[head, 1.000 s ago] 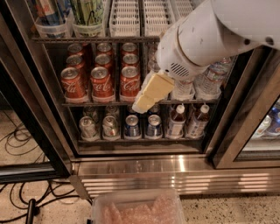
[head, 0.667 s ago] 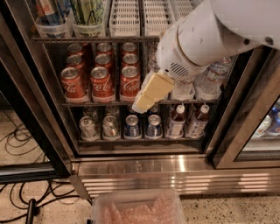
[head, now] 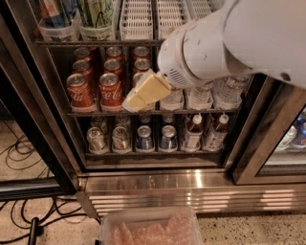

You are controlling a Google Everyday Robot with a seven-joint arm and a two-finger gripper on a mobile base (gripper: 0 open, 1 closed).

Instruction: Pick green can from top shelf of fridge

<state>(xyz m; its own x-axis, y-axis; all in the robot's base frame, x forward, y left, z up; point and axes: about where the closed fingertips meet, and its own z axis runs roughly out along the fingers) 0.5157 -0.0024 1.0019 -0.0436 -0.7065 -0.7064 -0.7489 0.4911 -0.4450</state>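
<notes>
Meanwhile the green can (head: pixel 97 14) stands untouched on the top shelf (head: pixel 95 43), above and left of the gripper (head: pixel 143 93). The gripper has edged leftward toward it, beside the red cans (head: pixel 111 91). How its jaws stand, I cannot tell.

green can (head: pixel 97 13) upright, top shelf (head: pixel 110 43); gripper (head: pixel 139 97) below

Coca-Cola script on red cans (head: pixel 111 91)

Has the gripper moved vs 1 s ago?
Yes. The gripper has shifted left and slightly up against the red cans: it now covers the third front can, visible before.
</notes>
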